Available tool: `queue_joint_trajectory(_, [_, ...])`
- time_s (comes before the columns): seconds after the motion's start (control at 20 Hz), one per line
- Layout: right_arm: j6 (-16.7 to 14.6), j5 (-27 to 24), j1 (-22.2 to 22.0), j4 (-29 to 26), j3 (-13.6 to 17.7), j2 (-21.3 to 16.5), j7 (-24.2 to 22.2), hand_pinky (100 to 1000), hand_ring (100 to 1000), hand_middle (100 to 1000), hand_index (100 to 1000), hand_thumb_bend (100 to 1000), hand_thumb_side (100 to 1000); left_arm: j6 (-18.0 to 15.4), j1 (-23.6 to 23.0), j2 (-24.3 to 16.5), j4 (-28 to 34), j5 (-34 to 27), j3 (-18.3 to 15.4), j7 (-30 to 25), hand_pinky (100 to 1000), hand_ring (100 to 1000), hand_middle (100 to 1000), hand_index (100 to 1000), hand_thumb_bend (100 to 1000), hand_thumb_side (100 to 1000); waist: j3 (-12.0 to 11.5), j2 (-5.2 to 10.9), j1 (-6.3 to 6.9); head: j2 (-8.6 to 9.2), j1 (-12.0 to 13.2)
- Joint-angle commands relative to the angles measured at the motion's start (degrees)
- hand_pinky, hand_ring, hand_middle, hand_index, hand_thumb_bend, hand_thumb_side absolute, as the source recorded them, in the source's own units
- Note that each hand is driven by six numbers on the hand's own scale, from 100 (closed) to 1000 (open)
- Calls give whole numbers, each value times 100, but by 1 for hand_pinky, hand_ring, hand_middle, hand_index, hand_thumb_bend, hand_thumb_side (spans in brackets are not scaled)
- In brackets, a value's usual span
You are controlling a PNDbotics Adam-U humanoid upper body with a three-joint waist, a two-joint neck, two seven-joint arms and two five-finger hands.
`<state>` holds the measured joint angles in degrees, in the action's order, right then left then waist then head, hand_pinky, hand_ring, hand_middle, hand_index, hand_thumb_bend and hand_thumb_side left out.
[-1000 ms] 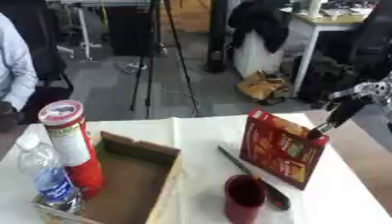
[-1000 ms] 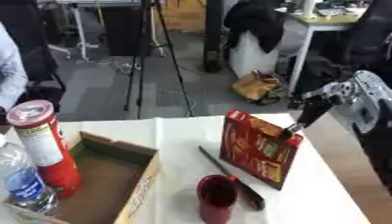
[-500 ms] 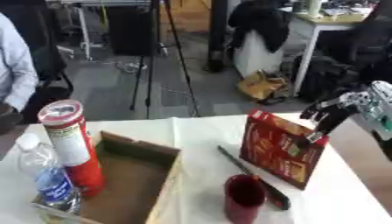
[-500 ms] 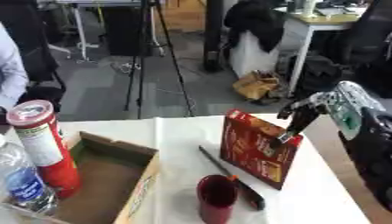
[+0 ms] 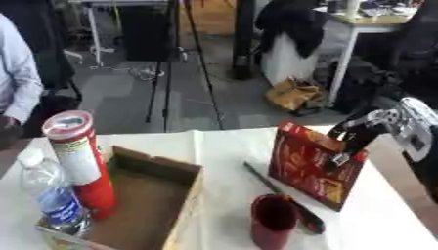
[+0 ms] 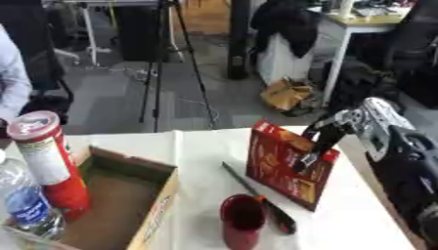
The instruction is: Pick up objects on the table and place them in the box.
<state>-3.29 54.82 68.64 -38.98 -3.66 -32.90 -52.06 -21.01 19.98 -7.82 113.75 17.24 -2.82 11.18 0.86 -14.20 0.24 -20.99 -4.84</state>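
Left eye view: right hand (image 5: 363, 131) comes in from the right, fingers reaching down over the top edge of the red carton (image 5: 313, 162)
Hand state: fingers curled at the carton's top edge, one dark fingertip low on its front face; looks like a pinch on the carton, though contact on the back side is hidden
Left hand: not visible in either view
Carton position: upright on the white desk (image 5: 227, 146), right of centre, near the right edge, well apart from the box (image 5: 145, 202)
Carton look: flat red cardboard pack, printed front with yellow patches, thin and tall, so probably light and easy to tip
Nearby: dark red cup (image 5: 274, 225) just in front of the carton; long dark tool (image 5: 283, 198) lying between them, running past the carton's lower corner
Box side: red tube can (image 5: 81, 163) and clear water bottle (image 5: 50, 199) stand at the box's left wall; whether they are inside it I can't tell
Risk 1: top-edge grip on a thin carton may let it swing or slip on the lift
Risk 2: swinging carton could knock the cup over
Risk 3: path to the box crosses cup and tool; a low carry would clip them
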Motion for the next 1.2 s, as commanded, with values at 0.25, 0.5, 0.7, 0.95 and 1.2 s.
queue_joint_trajectory(0.25, [-35, 128, 187, 14, 25, -44, 9, 1000, 1000, 1000, 1000, 845, 536, -3, 43, -64, 85, -23, 3, -34, 892, 756, 774, 735, 100, 999, -12, 76, 3, 7, -36])
queue_joint_trajectory(0.5, [-65, 224, 220, -15, 21, -30, 9, 1000, 1000, 1000, 1000, 809, 547, -2, 42, -62, 85, -22, 7, -46, 892, 756, 774, 735, 100, 998, -17, 76, 0, 8, -42])
queue_joint_trajectory(0.7, [-78, 363, 255, -89, 30, -19, 9, 903, 974, 940, 1000, 761, 551, 2, 37, -60, 85, -24, 9, -59, 892, 756, 774, 735, 100, 997, -18, 78, 2, 4, -44])
queue_joint_trajectory(0.95, [-104, 524, 329, -155, 37, -11, 9, 597, 718, 741, 864, 556, 465, 9, 38, -61, 85, -24, 18, -103, 897, 757, 775, 735, 100, 995, -6, 83, -2, 3, -42])
queue_joint_trajectory(1.2, [-62, 688, 375, -197, 42, -2, 9, 457, 573, 610, 746, 502, 430, 16, 49, -58, 85, -29, 16, -132, 898, 756, 774, 734, 100, 992, -3, 85, 3, 14, -49])
